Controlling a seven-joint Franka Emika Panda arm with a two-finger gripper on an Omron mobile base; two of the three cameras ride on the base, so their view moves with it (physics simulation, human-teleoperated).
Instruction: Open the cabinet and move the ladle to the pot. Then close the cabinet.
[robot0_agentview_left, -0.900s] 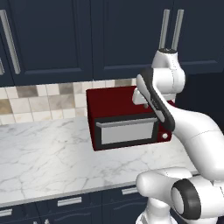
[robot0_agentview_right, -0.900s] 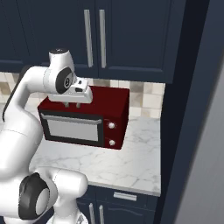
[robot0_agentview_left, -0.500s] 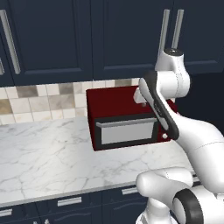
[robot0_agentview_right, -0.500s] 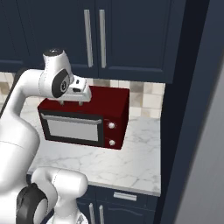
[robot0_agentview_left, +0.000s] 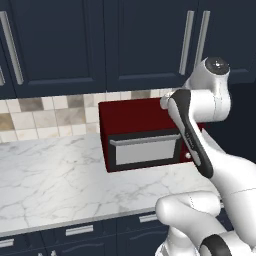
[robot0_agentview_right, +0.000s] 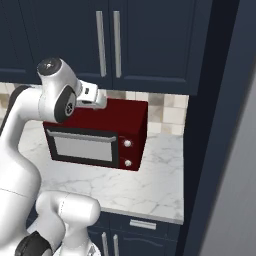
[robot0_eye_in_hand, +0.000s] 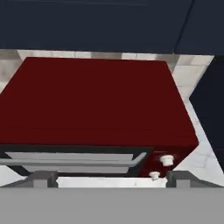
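A white marble counter (robot0_agentview_left: 50, 180) is running beneath navy wall cabinets. A dark red microwave (robot0_agentview_left: 135, 135) with a silver-handled door is sitting directly on it, against the tiled wall.

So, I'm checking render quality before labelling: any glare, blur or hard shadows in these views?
Left base view: flat even light, sharp, no glare on the marble counter. Right base view: the same, with only a soft shadow under the red microwave. Hand view: slightly soft, microwave top evenly lit, no highlights.

base views flank microwave (robot0_agentview_left: 142, 135), hand view above
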